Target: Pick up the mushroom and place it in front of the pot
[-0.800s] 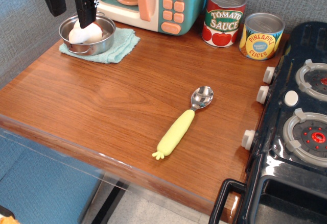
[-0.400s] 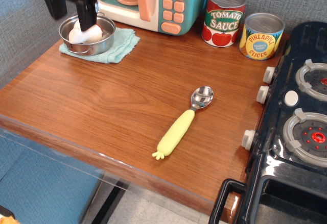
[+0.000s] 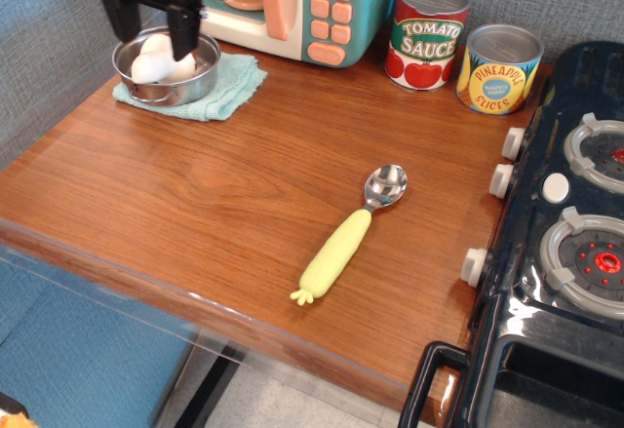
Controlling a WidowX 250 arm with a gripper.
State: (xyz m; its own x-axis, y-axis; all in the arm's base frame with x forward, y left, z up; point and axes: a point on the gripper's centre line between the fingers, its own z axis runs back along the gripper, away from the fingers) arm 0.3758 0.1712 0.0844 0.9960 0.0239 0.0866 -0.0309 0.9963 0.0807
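The off-white mushroom (image 3: 148,65) lies inside the shiny steel pot (image 3: 187,91) at the back left of the wooden counter. The pot stands on a light teal cloth (image 3: 236,85). My black gripper (image 3: 156,43) hangs right over the pot with its jaws apart, one finger (image 3: 127,17) at the pot's left rim and the other finger (image 3: 185,36) reaching down to the right of the mushroom. It holds nothing. The fingers hide part of the mushroom's top.
A teal toy microwave (image 3: 322,4) stands just behind and right of the pot. A tomato sauce can (image 3: 427,36) and a pineapple can (image 3: 498,69) stand at the back. A yellow-green-handled spoon (image 3: 349,236) lies mid-counter. A black toy stove (image 3: 570,252) fills the right.
My gripper has shifted a little to the right and turned over the pot, so its fingers now straddle the mushroom. The mushroom and pot have not moved.
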